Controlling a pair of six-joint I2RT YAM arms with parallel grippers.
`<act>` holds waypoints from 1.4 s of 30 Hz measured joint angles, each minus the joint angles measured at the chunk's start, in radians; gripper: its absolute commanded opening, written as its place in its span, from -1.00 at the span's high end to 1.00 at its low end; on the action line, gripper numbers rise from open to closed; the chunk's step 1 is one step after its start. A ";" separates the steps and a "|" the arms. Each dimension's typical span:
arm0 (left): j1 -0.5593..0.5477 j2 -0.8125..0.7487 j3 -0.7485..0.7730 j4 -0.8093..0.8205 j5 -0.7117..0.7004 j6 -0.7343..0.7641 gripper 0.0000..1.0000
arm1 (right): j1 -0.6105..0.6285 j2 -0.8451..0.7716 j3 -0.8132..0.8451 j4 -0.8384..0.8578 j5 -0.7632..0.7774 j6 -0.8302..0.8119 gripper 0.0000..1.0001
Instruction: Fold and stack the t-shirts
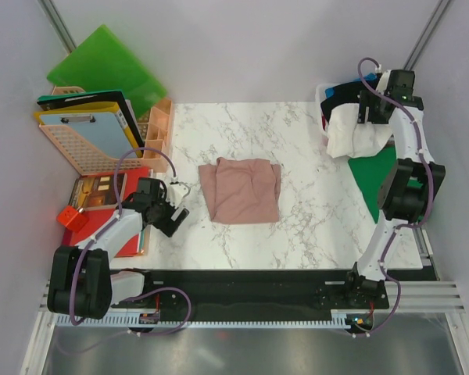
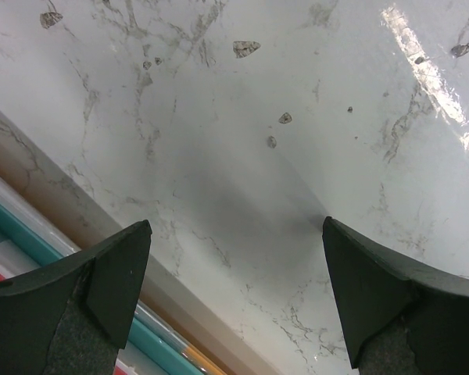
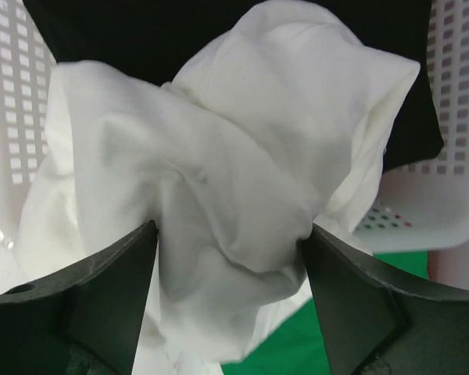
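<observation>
**Pink shirt folded at centre, white one bunched at the right jaws**

Reading the top view as a clock face with our arms' bases at 6, the marble table [image 1: 313, 226] fills the middle. The stiff green folder [image 1: 109, 66] leans at 10 o'clock, well clear of the cloth.

The pink t-shirt [image 1: 241, 190] lies flat at the centre of the table. It is folded to a near-square packet, and its slightly longer side runs from 9 to 3. We cannot make out its collar or which way it points.

At 3 o'clock the green t-shirt [image 1: 375, 176] shows as a wedge that narrows towards 6, with its long axis running 12 to 6. The white t-shirt [image 1: 356, 133] lies on its far end at 2 o'clock. This one is a crumpled heap with no clear axis, spilling from the white basket [image 3: 445, 78] over a black t-shirt [image 3: 180, 31].

The right gripper [image 1: 371, 109] hangs over that heap. In its wrist view the jaws stand wide apart, and the white cloth bulges into the gap and touches both fingers [image 3: 117, 297].

The left gripper [image 1: 176, 205] sits at 9 o'clock, just beside the stack of red folders. Its jaws are spread wide over bare marble and hold nothing.
</observation>
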 measured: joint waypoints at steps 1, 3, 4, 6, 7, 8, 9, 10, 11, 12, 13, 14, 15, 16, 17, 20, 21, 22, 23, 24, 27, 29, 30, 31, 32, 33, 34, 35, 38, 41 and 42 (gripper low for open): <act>0.000 0.000 0.000 0.000 0.000 -0.001 -0.96 | 0.000 -0.027 -0.034 0.005 0.002 0.000 -0.65; 0.000 -0.001 0.000 0.000 0.000 -0.002 -0.96 | 0.000 -0.107 -0.099 0.011 0.006 -0.008 -0.71; -0.001 -0.001 0.000 0.000 0.000 -0.002 -0.96 | 0.000 -0.153 -0.127 0.008 0.006 -0.014 -0.71; -0.002 -0.001 0.000 0.000 0.000 -0.003 -0.96 | 0.000 -0.248 -0.168 -0.010 0.000 -0.038 -0.75; -0.004 -0.001 0.000 0.000 0.000 -0.005 -0.96 | 0.000 -0.293 -0.189 -0.014 -0.004 -0.050 -0.76; -0.005 -0.001 0.000 0.000 0.000 -0.005 -0.96 | 0.000 -0.342 -0.215 -0.019 -0.010 -0.061 -0.77; -0.006 0.000 0.000 -0.001 0.000 -0.005 -0.96 | 0.000 -0.380 -0.240 -0.019 -0.015 -0.070 -0.82; -0.009 0.000 0.000 -0.001 0.000 -0.006 -0.96 | 0.000 -0.428 -0.274 -0.023 -0.023 -0.083 -0.85; -0.010 0.002 0.000 0.000 0.001 -0.007 -0.96 | 0.000 -0.459 -0.297 -0.031 -0.027 -0.090 -0.87; -0.011 0.003 0.000 0.000 0.000 -0.007 -0.96 | 0.000 -0.473 -0.311 -0.031 -0.029 -0.098 -0.92; -0.012 0.005 0.002 0.000 0.000 -0.008 -0.96 | 0.000 -0.479 -0.321 -0.032 -0.030 -0.104 -0.95; -0.014 0.005 0.003 0.000 0.000 -0.008 -0.95 | 0.002 -0.473 -0.326 -0.031 -0.032 -0.109 -0.96; -0.016 0.005 0.003 0.000 0.000 -0.008 -0.96 | 0.002 -0.452 -0.325 -0.032 -0.034 -0.113 -0.96; -0.017 0.005 0.003 0.000 0.000 -0.008 -0.96 | 0.003 -0.423 -0.319 -0.033 -0.038 -0.114 -0.96; -0.019 0.005 0.003 0.000 0.000 -0.008 -0.96 | 0.003 -0.385 -0.307 -0.032 -0.042 -0.115 -0.96; -0.020 0.005 0.003 0.000 -0.001 -0.008 -0.96 | 0.003 -0.238 -0.230 -0.050 -0.049 -0.111 -0.96; -0.020 0.005 0.003 0.000 -0.002 -0.009 -0.96 | 0.003 -0.180 -0.183 -0.059 -0.052 -0.107 -0.96; -0.020 0.004 0.003 0.000 -0.003 -0.009 -0.96 | 0.003 -0.124 -0.138 -0.059 -0.053 -0.102 -0.96; -0.020 0.003 0.002 0.000 -0.005 -0.009 -0.96 | 0.003 -0.073 -0.097 -0.061 -0.056 -0.095 -0.96; -0.020 0.002 0.002 0.000 -0.008 -0.009 -0.96 | 0.003 -0.027 -0.051 -0.073 -0.057 -0.087 -0.96; -0.021 -0.003 0.002 -0.004 -0.021 -0.009 -0.96 | 0.003 0.070 0.054 -0.091 -0.064 -0.063 -0.96; -0.021 -0.003 0.002 -0.006 -0.028 -0.009 -0.96 | 0.003 0.112 0.105 -0.098 -0.068 -0.050 -0.81; -0.021 -0.003 0.002 -0.006 -0.029 -0.009 -0.96 | 0.004 0.123 0.117 -0.099 -0.070 -0.048 -0.50; -0.021 -0.003 0.002 -0.007 -0.029 -0.009 -0.96 | 0.003 0.131 0.126 -0.100 -0.072 -0.048 0.01; -0.021 -0.003 0.002 -0.007 -0.030 -0.009 -0.96 | 0.003 0.136 0.130 -0.100 -0.074 -0.048 0.99; -0.021 -0.003 0.002 -0.007 -0.031 -0.010 -0.96 | 0.003 0.138 0.130 -0.100 -0.077 -0.044 1.00; -0.021 -0.003 0.002 -0.007 -0.031 -0.010 -0.96 | 0.003 0.139 0.130 -0.100 -0.080 -0.032 1.00; -0.021 -0.002 0.002 -0.006 -0.031 -0.010 -0.95 | 0.003 0.141 0.129 -0.098 -0.081 -0.028 1.00; -0.021 0.002 0.002 -0.006 -0.030 -0.012 -0.95 | 0.004 0.131 0.095 -0.063 -0.083 -0.026 1.00; -0.021 0.010 0.008 -0.004 -0.030 -0.016 -0.95 | 0.004 0.109 0.044 -0.011 -0.084 -0.024 1.00; -0.021 0.011 0.008 -0.003 -0.030 -0.016 -0.95 | 0.004 0.103 0.035 0.000 -0.085 -0.020 1.00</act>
